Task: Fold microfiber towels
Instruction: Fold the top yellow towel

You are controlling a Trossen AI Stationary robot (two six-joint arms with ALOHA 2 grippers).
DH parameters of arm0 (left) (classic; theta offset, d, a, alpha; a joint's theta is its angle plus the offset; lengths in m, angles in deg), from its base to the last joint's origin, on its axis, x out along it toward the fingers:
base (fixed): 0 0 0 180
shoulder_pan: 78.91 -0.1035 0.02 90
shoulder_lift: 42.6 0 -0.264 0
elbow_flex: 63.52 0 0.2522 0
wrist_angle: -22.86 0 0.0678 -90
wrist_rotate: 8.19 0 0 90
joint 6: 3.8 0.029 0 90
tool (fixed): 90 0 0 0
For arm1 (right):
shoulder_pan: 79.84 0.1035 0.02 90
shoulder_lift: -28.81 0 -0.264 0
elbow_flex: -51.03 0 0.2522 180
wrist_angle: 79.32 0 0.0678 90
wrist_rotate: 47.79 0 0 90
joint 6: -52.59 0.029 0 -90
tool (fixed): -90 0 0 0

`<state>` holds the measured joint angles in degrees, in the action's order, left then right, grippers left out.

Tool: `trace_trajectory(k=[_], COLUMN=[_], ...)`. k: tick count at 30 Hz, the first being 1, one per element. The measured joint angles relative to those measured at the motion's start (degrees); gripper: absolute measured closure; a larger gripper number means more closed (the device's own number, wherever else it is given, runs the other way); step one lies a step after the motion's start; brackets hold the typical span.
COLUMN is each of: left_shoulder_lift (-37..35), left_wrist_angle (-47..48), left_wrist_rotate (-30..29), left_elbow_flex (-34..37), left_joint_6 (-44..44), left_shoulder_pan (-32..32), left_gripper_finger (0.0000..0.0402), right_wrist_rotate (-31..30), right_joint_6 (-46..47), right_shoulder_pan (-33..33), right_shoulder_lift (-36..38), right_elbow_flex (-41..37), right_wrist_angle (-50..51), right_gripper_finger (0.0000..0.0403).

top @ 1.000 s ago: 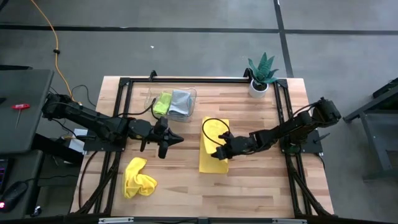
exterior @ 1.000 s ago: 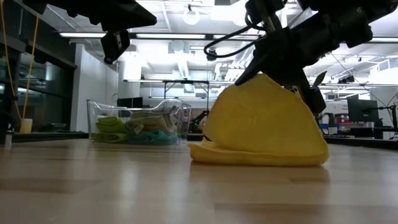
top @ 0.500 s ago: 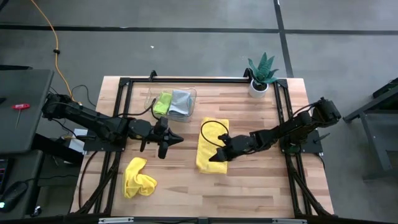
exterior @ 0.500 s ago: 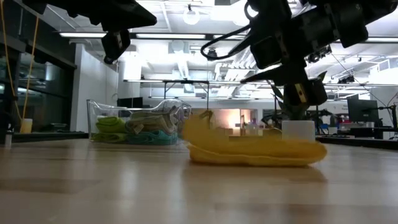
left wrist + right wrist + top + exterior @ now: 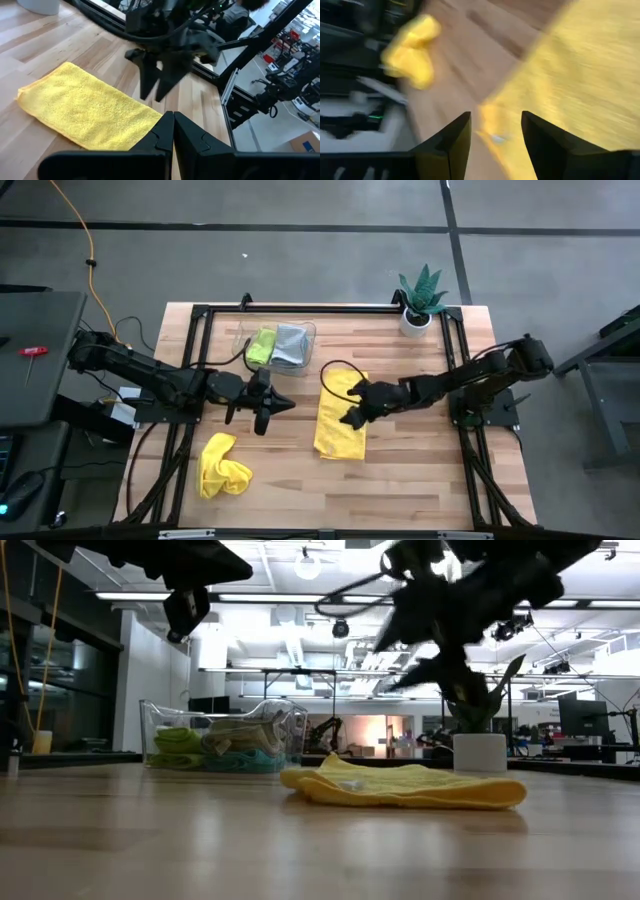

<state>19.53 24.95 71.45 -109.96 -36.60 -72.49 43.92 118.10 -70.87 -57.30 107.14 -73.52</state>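
One yellow towel (image 5: 340, 423) folded, one left

Right end effector (image 5: 352, 408) part open, empty above it; left end effector (image 5: 275, 406) shut, idle; crumpled towel (image 5: 222, 465) (same yellow) waits on worktop (image 5: 420, 470).

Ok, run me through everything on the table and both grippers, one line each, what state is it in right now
Folded yellow towel: lying flat mid-table, released.
Crumpled yellow towel: bunched up, unfolded, near the table's front left.
Clear tray: holding a lime green towel and a grey towel.
Potted plant: upright at the back right corner.
Right gripper: open, empty, above the folded towel.
Left gripper: shut, empty, waiting left of that towel.
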Motion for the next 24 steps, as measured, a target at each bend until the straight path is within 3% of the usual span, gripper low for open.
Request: trace_trajectory(k=[3,7,13,18,24], left_shoulder_lift=[0.0,0.0,0.0,0.4,8.5], left_wrist_angle=[0.3,0.3,0.3,0.2,3.3], left_wrist_rotate=[0.4,0.5,-1.3,-4.0,-5.4], left_elbow_flex=[0.0,0.0,0.0,0.0,-3.6], left_joint_6=[-0.1,0.0,1.0,6.6,16.9], left_shoulder_pan=[0.7,2.3,4.4,6.0,7.9], left_gripper_finger=[0.0400,0.0398,0.0382,0.0357,0.0301], right_wrist_rotate=[0.6,0.9,-1.3,-7.3,-7.6], right_joint_6=[-2.4,-6.7,-27.4,-38.5,-44.6], right_shoulder_pan=[1.5,5.9,14.1,18.7,19.5], right_shoulder_lift=[0.7,0.8,0.8,-1.0,-5.4], right_elbow_flex=[-1.4,-3.3,-3.5,-3.4,-1.8], right_wrist_angle=[6.4,6.9,6.9,6.9,7.6], right_gripper_finger=[0.0238,0.0238,0.0238,0.0238,0.0237])
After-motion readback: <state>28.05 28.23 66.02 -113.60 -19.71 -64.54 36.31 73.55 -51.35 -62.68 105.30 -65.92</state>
